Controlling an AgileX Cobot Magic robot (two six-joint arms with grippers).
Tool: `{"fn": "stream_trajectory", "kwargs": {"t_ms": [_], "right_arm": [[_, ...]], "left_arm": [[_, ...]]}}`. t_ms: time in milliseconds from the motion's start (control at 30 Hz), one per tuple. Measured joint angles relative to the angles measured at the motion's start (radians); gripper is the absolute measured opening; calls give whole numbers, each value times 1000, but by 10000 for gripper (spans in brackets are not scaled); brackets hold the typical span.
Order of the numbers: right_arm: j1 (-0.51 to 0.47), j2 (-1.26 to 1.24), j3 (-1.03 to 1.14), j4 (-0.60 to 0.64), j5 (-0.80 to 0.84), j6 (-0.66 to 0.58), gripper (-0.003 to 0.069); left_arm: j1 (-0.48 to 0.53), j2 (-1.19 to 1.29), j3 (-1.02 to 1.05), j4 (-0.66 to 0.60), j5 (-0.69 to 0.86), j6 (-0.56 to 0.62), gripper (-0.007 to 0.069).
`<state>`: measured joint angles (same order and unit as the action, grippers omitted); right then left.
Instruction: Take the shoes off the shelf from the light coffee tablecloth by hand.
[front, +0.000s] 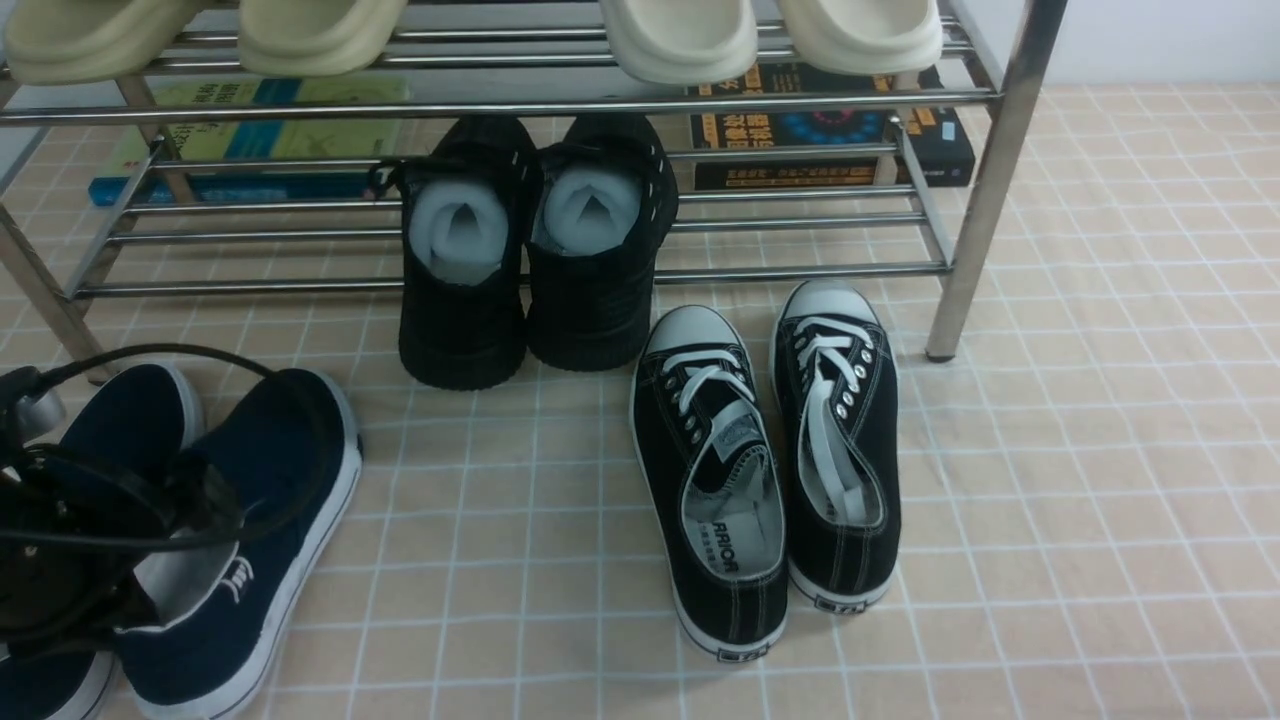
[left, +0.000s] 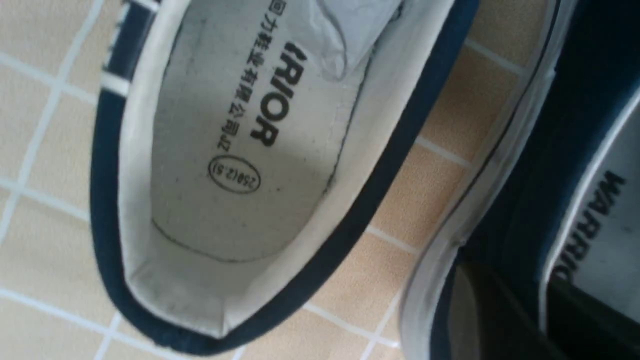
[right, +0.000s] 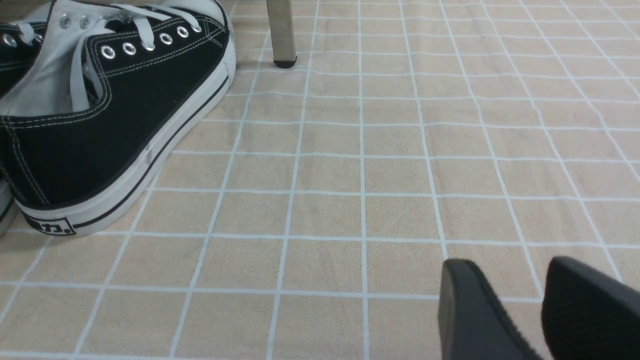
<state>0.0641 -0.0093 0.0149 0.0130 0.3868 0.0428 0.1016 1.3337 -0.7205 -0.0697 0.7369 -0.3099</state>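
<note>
Both navy shoes (front: 270, 500) lie side by side on the light coffee tablecloth (front: 1100, 500) at the front left, in front of the shelf (front: 500, 105). My left gripper (front: 140, 590) reaches down at the heel opening of the right-hand shoe. In the left wrist view the gripper (left: 507, 277) straddles that shoe's side wall (left: 525, 200), one finger outside and one over the insole. How tightly the jaws press is blurred. The other shoe (left: 235, 165) lies alongside, its grey insole showing. My right gripper (right: 505, 265) hovers open over bare cloth, holding nothing.
Black lace-up sneakers (front: 760, 470) stand on the cloth at the middle. All-black shoes (front: 530, 260) stuffed with white foam lean on the shelf's lowest bars. Cream slippers (front: 680, 40) sit on an upper tier. Books (front: 250, 140) lie behind. A shelf leg (right: 281, 30) stands by the sneakers.
</note>
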Motion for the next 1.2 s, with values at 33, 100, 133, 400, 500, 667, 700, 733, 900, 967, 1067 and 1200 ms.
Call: {"fn": "stream_trajectory", "kwargs": {"t_ms": [33, 100, 133, 400, 500, 667, 700, 733, 900, 967, 1067, 1200], "right_arm": [[0, 0, 0, 0, 0, 0, 239], [0, 0, 0, 0, 0, 0, 239], [0, 0, 0, 0, 0, 0, 239], [0, 0, 0, 0, 0, 0, 239], [0, 0, 0, 0, 0, 0, 239], [0, 0, 0, 0, 0, 0, 239], [0, 0, 0, 0, 0, 0, 239], [0, 0, 0, 0, 0, 0, 239], [0, 0, 0, 0, 0, 0, 239], [0, 0, 0, 0, 0, 0, 239], [0, 0, 0, 0, 0, 0, 239], [0, 0, 0, 0, 0, -2, 239]], "left_arm": [[0, 0, 0, 1, -1, 7, 125], [0, -13, -4, 14, -8, 27, 215], [0, -27, -12, 23, -6, 31, 258], [0, -218, -157, 82, 125, 92, 349], [0, -350, -197, 86, 241, 196, 239], [0, -529, -148, 21, 299, 335, 32], [0, -576, -121, -20, 299, 384, 16], [0, -636, -82, -69, 293, 434, 5], [0, -861, 88, -286, 179, 535, 1], [0, -941, 159, -360, 105, 547, 1], [0, -1036, 246, -421, 32, 551, 1], [0, -1081, 295, -422, 22, 553, 1]]}}
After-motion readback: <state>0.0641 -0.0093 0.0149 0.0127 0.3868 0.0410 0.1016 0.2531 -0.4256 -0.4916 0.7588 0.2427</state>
